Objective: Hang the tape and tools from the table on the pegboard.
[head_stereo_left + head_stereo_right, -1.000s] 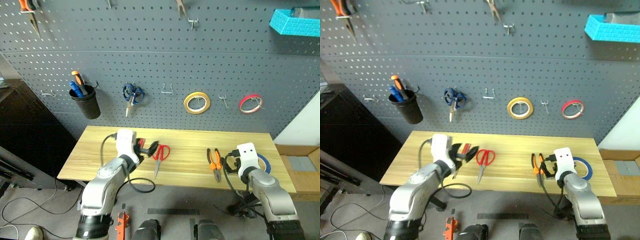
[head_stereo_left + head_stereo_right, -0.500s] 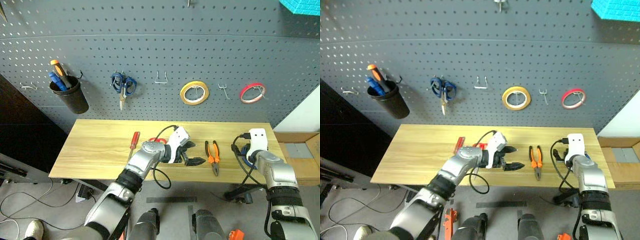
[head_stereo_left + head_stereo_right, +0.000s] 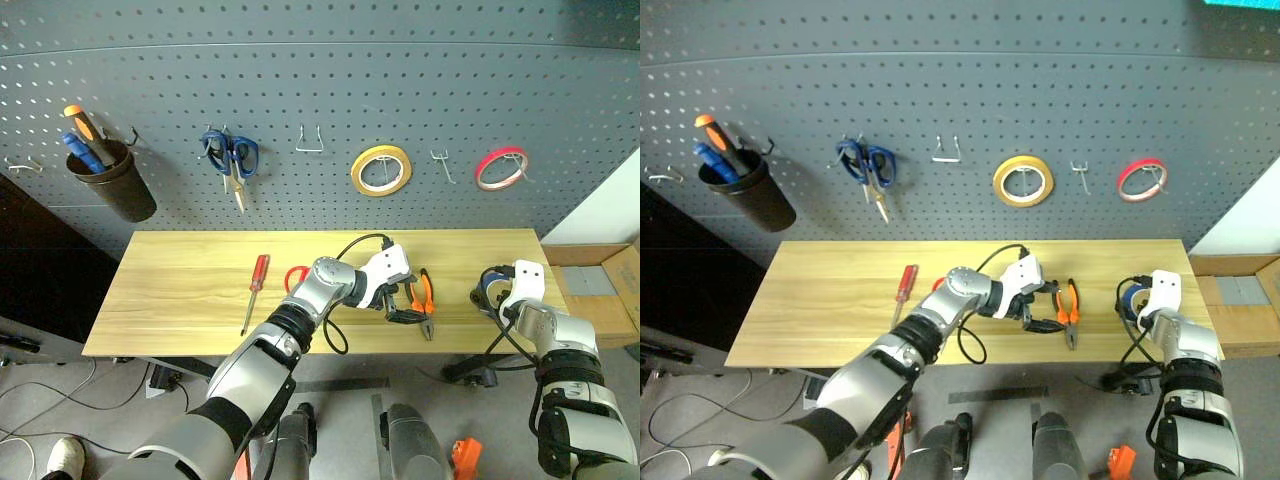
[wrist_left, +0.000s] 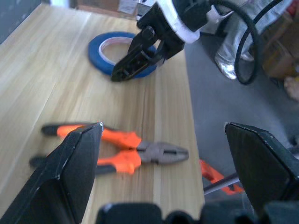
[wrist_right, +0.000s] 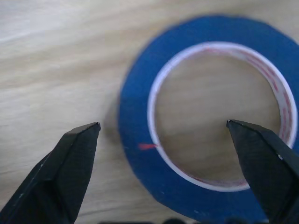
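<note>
From the head, we see our left gripper (image 3: 407,304) spread wide over the pliers (image 3: 424,301) on the table (image 3: 180,290), screwdriver (image 3: 254,291) further left. Left wrist: pliers lie flat. Right wrist: our right gripper (image 5: 163,172) gapes above the tape (image 5: 140,182), 1 finger (image 5: 60,172) outside it.
</note>
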Controlling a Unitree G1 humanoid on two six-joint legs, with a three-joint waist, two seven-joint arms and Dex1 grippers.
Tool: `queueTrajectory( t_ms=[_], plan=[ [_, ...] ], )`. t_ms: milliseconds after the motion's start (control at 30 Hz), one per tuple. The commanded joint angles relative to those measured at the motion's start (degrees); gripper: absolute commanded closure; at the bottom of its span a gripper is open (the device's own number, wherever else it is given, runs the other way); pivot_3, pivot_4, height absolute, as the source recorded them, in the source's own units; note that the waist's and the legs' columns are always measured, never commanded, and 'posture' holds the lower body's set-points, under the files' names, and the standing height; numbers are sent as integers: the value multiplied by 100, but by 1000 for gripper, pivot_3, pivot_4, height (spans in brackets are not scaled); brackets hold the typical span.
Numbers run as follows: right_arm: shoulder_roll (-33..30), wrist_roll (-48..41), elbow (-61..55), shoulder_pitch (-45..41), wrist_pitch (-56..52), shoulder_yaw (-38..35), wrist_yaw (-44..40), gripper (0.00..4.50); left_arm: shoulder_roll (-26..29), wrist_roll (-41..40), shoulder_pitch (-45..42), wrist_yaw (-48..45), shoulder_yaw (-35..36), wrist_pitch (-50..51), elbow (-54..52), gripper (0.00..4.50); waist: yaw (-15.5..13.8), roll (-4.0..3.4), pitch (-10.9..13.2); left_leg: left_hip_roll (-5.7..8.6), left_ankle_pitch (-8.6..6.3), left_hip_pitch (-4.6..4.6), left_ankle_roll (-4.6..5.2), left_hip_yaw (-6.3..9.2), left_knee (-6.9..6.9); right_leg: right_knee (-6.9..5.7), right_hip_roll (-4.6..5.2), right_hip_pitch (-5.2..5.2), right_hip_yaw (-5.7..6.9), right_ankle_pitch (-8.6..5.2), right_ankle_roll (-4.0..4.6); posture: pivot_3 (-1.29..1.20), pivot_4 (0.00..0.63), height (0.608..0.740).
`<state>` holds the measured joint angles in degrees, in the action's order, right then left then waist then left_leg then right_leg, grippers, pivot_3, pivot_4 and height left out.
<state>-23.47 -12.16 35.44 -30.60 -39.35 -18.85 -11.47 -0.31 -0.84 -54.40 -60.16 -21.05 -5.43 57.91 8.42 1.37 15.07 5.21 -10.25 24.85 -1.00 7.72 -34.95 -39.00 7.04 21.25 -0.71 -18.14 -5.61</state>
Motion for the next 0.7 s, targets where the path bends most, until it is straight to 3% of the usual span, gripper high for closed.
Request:
queueTrajectory(
  t_ms=[33,367,567,700],
  plan=[
    [-46,-111,129,-150,100,-14,-196,865,-74,58,-179,0,189,-205,147,0,33,9,5,0,0,0,0,-3,0,-1,-1,2,-3,1,-1,-240,293,740],
    [-94,4,535,-349,429,208,-477,4115,-98,82,-398,16,587,-149,373,0,82,11,7,-4,0,1,0,-5,0,-1,-1,9,-12,5,-9,-222,272,740],
    [-189,328,464,-285,806,618,-558,4137,-38,108,-369,25,705,-190,355,0,117,5,4,-2,1,1,-1,-6,-1,-3,-2,10,-14,7,-12,-228,237,740],
    [-330,732,-958,444,1094,1033,-525,4137,97,-178,2,-164,867,212,-332,0,121,-18,-10,-2,2,3,-2,-3,-1,-5,0,16,-14,7,-13,-248,206,740]
  ],
)
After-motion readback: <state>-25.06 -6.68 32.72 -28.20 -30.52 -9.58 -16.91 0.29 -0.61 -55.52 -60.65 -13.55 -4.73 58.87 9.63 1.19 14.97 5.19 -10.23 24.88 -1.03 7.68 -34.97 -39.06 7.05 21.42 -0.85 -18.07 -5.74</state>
